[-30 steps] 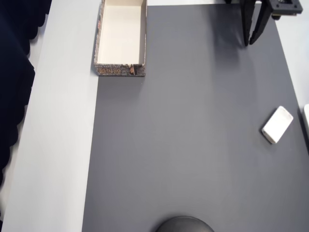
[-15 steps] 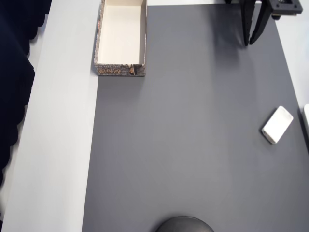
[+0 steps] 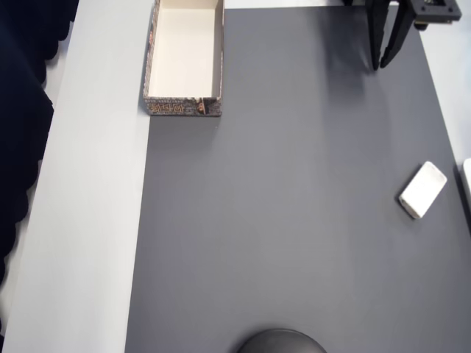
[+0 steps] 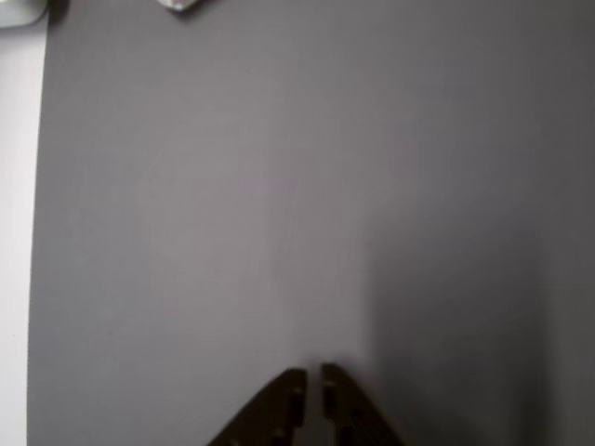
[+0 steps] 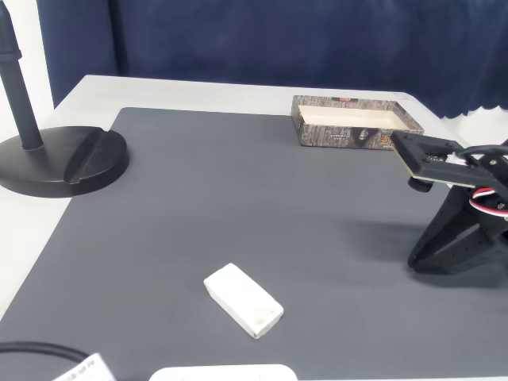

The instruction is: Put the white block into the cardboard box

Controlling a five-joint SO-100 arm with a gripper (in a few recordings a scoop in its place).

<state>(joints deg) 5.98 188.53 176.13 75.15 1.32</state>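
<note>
My hand [image 4: 311, 376] hung above the grey mat on the desk [image 3: 88, 220], its two fingers almost together and holding nothing. The small flat white block with rounded corners [image 3: 423, 190] lay near the mat's right edge in the overhead view, well apart from the long speckled cardboard box [image 3: 185, 55]. It looked light, stiff and smooth; I judged its two long sides the best hold.

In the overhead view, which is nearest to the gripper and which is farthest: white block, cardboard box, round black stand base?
From the gripper:
1. The white block, below it at the right edge.
2. The cardboard box, top left.
3. The round black stand base, at the bottom edge.
</note>
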